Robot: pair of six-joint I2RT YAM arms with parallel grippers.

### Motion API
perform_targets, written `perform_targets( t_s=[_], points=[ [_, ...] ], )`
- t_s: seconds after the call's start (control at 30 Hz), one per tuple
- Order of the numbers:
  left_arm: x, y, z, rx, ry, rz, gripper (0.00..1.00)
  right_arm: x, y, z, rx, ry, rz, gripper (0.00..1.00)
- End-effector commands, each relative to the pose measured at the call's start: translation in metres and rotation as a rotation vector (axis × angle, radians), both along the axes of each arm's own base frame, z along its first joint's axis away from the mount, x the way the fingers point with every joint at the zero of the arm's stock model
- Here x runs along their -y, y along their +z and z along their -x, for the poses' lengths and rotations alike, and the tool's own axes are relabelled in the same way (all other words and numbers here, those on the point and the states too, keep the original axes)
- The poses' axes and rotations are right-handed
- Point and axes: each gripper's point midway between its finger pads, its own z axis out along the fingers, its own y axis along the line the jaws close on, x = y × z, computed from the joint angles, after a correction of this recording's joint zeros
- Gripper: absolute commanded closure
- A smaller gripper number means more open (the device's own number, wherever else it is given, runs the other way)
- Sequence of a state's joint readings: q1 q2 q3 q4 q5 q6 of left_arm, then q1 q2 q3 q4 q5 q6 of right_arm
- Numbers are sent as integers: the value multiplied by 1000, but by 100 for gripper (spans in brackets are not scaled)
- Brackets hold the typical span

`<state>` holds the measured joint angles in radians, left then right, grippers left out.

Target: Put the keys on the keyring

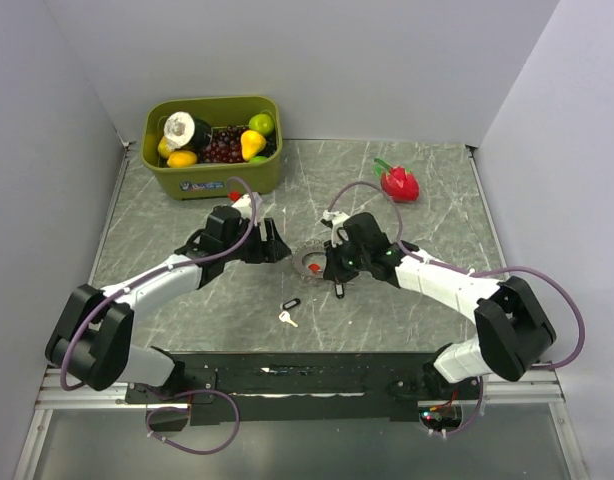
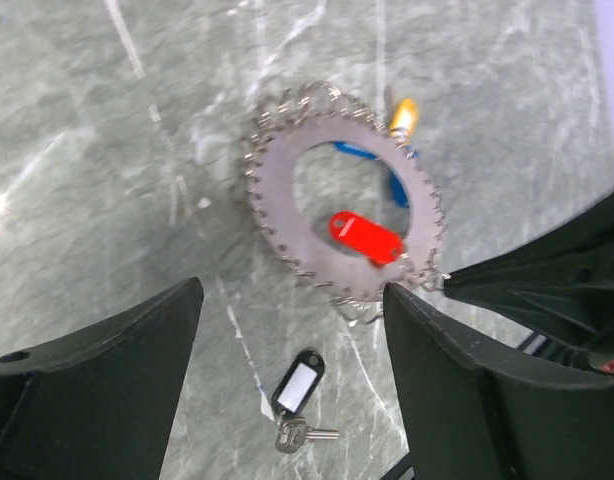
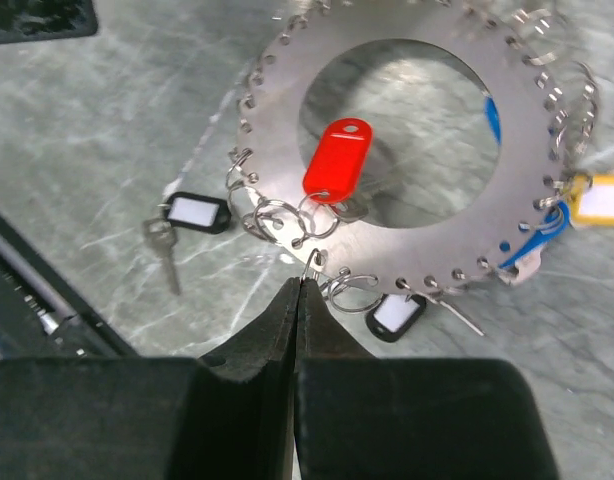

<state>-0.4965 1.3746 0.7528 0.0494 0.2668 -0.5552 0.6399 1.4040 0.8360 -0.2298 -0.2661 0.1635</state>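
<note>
The keyring [image 1: 305, 250] is a flat metal disc with a big centre hole and many small wire rings round its rim; it also shows in the left wrist view [image 2: 287, 190] and the right wrist view [image 3: 527, 100]. A red tag [image 3: 337, 160], a blue tag [image 3: 532, 235], a yellow tag [image 3: 602, 195] and a black tag [image 3: 395, 315] hang at it. A loose silvery key [image 2: 292, 435] with a black tag [image 2: 297, 385] lies on the table in front of the disc [image 1: 289, 312]. My right gripper [image 3: 299, 282] is shut, pinching a small wire ring at the disc's near rim. My left gripper [image 2: 292, 300] is open and empty, just left of the disc.
A green bin [image 1: 212, 175] of toy fruit stands at the back left. A red toy fruit [image 1: 399, 182] lies at the back right. A black strip [image 1: 317, 375] runs along the near edge between the arm bases.
</note>
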Motion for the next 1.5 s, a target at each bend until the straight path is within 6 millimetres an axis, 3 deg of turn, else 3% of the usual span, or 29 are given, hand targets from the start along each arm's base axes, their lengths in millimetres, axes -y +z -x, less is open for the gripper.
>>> perform_targets(
  t_s=[0.0, 0.4, 0.6, 0.87, 1.2, 1.33, 1.47],
  points=[
    [11, 32, 4, 128, -92, 80, 22, -14, 24, 2, 53, 82, -112, 100],
    [17, 90, 25, 339, -233, 158, 21, -16, 97, 0, 268, 211, -214, 100],
    [18, 130, 28, 455, -258, 189, 22, -18, 141, 2, 388, 274, -279, 100],
    [17, 176, 45, 587, -310, 249, 23, -17, 194, 16, 518, 359, -344, 100],
    [31, 198, 93, 671, -602, 332, 32, -28, 217, 66, 461, 660, -460, 100],
    [34, 208, 114, 700, -719, 381, 42, -31, 217, 73, 419, 706, -481, 100],
    [34, 215, 133, 723, -827, 424, 45, -32, 223, 79, 413, 736, -508, 100]
  ],
)
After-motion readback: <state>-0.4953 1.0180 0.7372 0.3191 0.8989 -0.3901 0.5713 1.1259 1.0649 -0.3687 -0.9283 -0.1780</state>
